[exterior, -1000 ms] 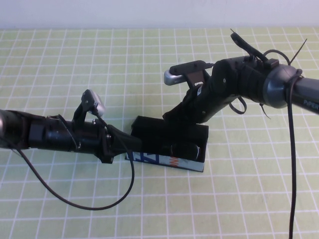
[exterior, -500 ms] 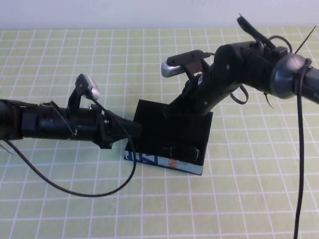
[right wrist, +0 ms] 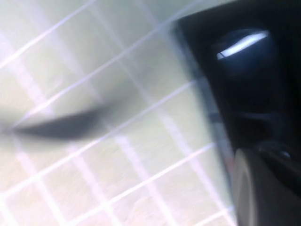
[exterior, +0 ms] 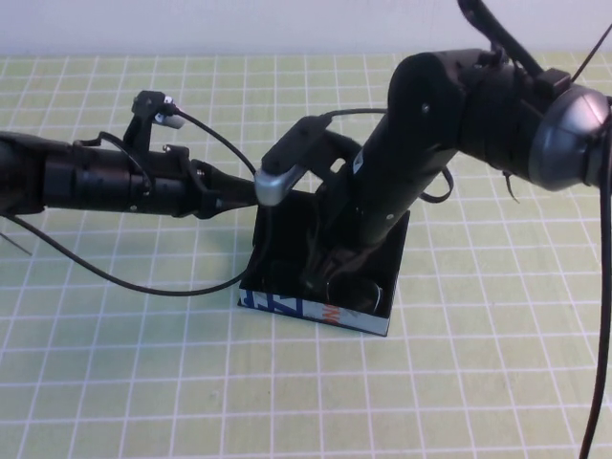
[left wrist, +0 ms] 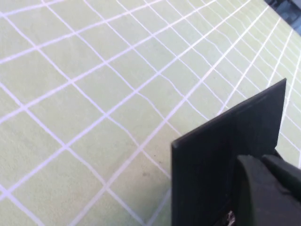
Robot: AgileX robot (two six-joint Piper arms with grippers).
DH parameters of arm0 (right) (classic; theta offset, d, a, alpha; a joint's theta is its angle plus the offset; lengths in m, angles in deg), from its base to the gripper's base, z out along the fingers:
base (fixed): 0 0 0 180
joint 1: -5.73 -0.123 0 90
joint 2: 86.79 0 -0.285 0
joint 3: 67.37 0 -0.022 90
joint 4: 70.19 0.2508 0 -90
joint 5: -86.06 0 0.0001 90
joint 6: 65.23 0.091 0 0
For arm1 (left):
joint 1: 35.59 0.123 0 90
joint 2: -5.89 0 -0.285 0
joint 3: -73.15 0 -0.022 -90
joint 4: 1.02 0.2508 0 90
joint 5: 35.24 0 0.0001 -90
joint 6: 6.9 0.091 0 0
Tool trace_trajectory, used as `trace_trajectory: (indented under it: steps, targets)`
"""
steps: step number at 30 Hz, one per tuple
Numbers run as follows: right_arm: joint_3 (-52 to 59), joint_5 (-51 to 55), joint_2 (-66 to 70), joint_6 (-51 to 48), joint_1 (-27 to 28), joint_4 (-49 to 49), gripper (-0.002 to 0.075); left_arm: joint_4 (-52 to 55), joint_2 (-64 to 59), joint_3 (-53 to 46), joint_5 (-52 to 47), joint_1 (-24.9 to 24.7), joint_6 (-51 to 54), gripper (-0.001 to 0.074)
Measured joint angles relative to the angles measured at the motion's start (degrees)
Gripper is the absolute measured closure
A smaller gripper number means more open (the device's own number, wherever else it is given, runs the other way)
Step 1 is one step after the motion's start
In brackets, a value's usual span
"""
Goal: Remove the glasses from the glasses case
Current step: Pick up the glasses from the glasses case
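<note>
The glasses case lies open at the table's middle, its pale printed front side facing me. Its lid leans back, open. The black glasses lie inside along the case's width; one glossy lens shows in the right wrist view. My left gripper is shut, its tips against the lid's far left corner; the left wrist view shows the lid beside the left gripper. My right gripper is above the case, over the glasses; most of them show beside it.
The green grid mat covers the table. A black cable hangs from the left arm and loops over the mat left of the case. The right arm's bulk stands over the far right.
The lid went from partly raised to fully open. My right gripper came off the lid's far edge and rose over the case. My left gripper moved away from me to the lid's far left corner.
</note>
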Motion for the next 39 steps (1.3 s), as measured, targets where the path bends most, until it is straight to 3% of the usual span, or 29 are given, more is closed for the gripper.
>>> trace_trajectory:
  steps: [5, 10, 13, 39]
  targets:
    - [0.0, 1.17, 0.0, -8.36, -2.45, 0.12, 0.0673, 0.94, -3.65, 2.52, -1.66, 0.0, -3.26, 0.0739]
    - [0.0, -0.27, 0.0, -11.49, -2.45, -3.07, 0.0487, 1.44, -6.72, 3.54, -2.32, 0.0, -4.16, 0.0739]
    - [0.0, -1.3, 0.53, -12.25, -2.45, -5.56, 0.043, 1.44, -7.32, 3.63, -2.32, 0.0, -4.4, 0.0739]
    - [0.0, -9.3, 8.01, -13.98, -2.25, -9.32, 0.0405, 1.91, -7.37, 3.68, -2.61, 0.01, -4.4, 0.0739]
